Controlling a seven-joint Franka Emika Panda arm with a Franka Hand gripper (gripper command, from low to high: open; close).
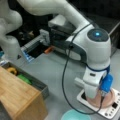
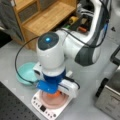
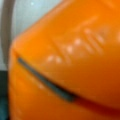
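My gripper (image 1: 93, 96) points straight down into a pink bowl (image 1: 110, 99) that sits on a white kitchen scale (image 1: 110, 111). In a front view the same gripper (image 2: 53, 91) is low over the pink bowl (image 2: 55, 103) on the scale (image 2: 43, 109), with an orange object (image 2: 55, 94) right beneath it. The wrist view is filled by this orange object (image 3: 65, 60), very close, with a dark seam across it. The arm's hand and blue camera mount (image 1: 107, 83) hide the fingers in both front views.
A teal bowl (image 2: 25, 72) lies next to the scale, also seen at a front view's bottom (image 1: 74, 115). A wooden shelf (image 1: 17, 97) stands beside a grey bin (image 1: 40, 85) holding a yellow item (image 1: 12, 70) and a green item (image 1: 24, 78). A metal appliance (image 2: 110, 97) stands at a front view's right.
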